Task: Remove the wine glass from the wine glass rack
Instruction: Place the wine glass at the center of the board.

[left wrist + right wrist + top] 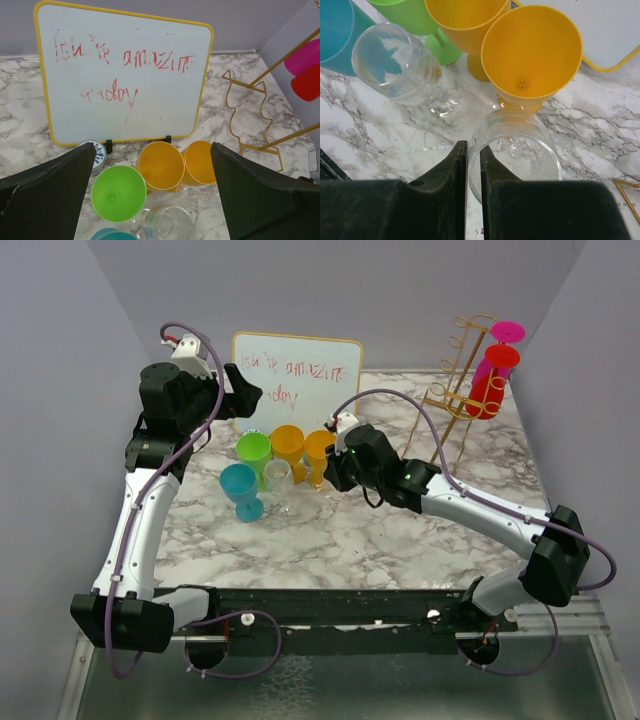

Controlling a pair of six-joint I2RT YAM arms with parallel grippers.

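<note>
Clear wine glass (pixel 520 150): off the wine glass rack (pixel 458 390), well to its left, rim pinched between the narrow jaws of the right gripper (pixel 473 150). Rack still carries red and pink glasses (pixel 495 370). Left gripper (pixel 152 147): wide, holding nothing, further left of the rack, above the cluster. Cluster: orange glass (pixel 532 50), second clear glass (pixel 395 60). Surface: white marble tabletop (pixel 400 530); lilac walls; whiteboard (pixel 297 380) left of the rack. Held glass's foot hidden; whether it rests on the marble cannot be told
</note>
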